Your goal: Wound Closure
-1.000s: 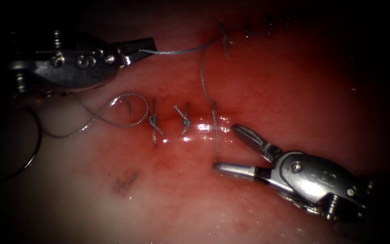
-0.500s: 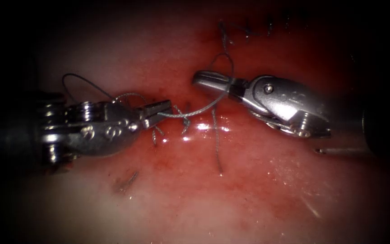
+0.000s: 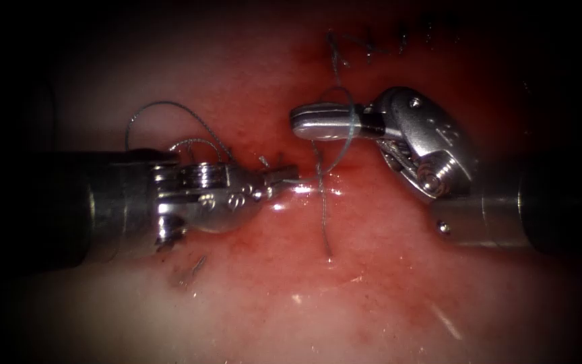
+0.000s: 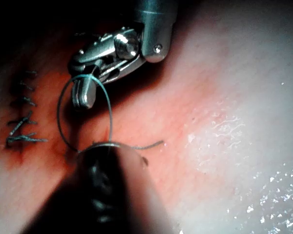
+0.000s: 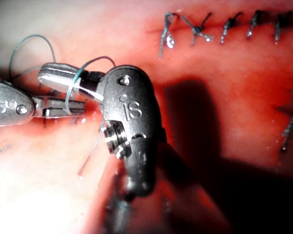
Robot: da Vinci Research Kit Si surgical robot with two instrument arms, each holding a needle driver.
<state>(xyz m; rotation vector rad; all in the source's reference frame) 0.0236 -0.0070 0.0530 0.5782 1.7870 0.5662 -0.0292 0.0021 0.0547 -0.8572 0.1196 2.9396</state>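
Now thread (image 3: 345, 128) loops right end effector (image 3: 318, 121) (previously open); left end effector (image 3: 284, 176) advanced.

Grey thread (image 3: 335, 145); red-stained pinkish tissue (image 3: 385, 283); silvery metal right gripper (image 3: 318, 121).

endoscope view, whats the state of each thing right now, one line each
left gripper: shut on the thread, at the cut
right gripper: shut, holds nothing, a loop of thread around it
thread: looped around the right gripper, free tail lying on the tissue
tissue: wet with red fluid, cut partly closed
knotted stitches: tied, ends cut short
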